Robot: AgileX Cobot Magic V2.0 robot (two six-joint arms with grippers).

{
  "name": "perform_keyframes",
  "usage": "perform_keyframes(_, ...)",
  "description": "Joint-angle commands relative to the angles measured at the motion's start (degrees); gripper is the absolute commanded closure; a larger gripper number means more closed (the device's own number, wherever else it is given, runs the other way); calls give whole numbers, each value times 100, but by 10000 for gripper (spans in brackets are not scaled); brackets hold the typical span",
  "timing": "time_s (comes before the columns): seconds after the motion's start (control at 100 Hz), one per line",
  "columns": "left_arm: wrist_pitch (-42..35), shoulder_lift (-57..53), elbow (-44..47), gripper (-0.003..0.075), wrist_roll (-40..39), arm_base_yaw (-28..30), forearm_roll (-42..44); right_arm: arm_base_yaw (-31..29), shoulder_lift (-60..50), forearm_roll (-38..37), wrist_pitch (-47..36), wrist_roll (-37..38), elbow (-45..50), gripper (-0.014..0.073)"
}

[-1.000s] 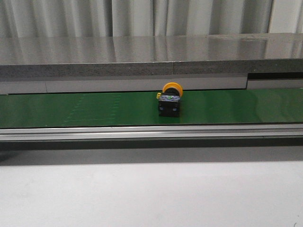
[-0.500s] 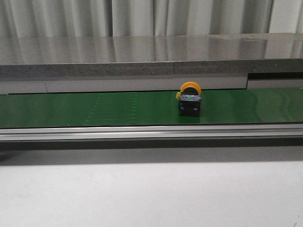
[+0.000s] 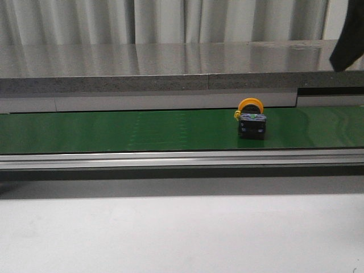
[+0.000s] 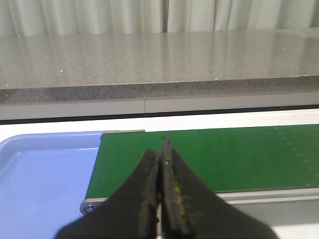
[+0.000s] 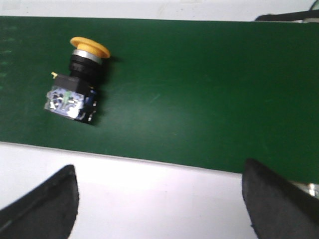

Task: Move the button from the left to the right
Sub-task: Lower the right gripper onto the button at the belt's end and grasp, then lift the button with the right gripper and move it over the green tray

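Note:
The button point(image 3: 251, 120) lies on its side on the green belt point(image 3: 114, 131), right of the middle, its yellow head toward the back. In the right wrist view the button point(image 5: 75, 84) lies on the belt point(image 5: 209, 89) with its yellow head and black body showing. My right gripper point(image 5: 158, 172) is open and empty, above the white ledge beside the belt and apart from the button. A dark part of my right arm point(image 3: 348, 40) shows at the top right of the front view. My left gripper point(image 4: 159, 149) is shut and empty over the belt's left end point(image 4: 239, 154).
A blue tray point(image 4: 40, 174) sits just past the belt's left end. A grey stone counter point(image 3: 170, 62) runs behind the belt. An aluminium rail point(image 3: 170, 159) edges the belt's front, with a white table point(image 3: 170, 233) before it.
The button has moved to the right along the belt, from near the middle to right of it. A dark part of my right arm has come into the front view's top right.

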Motion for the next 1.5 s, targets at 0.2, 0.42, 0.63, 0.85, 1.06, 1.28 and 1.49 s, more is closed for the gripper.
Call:
perform_keyframes(0.2, -464, 52, -161, 741, -14, -33, -44, 453, 993, 78, -543, -13, -820, -59)
perform_keyframes(0.42, -464, 52, -161, 741, -14, -33, -44, 483, 1622, 40, -547, -13, -1264, -59)
perform_keyframes(0.63, -464, 52, -161, 741, -14, -33, -44, 483, 2049, -270, -659, -13, -1416, -59)
perform_keyframes(0.85, -464, 52, -161, 741, -14, -33, -44, 477, 2349, -570, -651, -13, -1416, -45)
perform_keyframes(1.06, -464, 52, -161, 741, -14, -33, -44, 477, 2351, -570, -609, -13, -1416, 286)
perform_keyframes(1.28, -464, 52, -161, 741, -14, -33, -44, 477, 2340, -570, -357, -13, -1422, 451)
perform_keyframes(1.49, -464, 52, -161, 741, -14, -33, -44, 382, 2139, -714, 232, -13, -1873, 451)
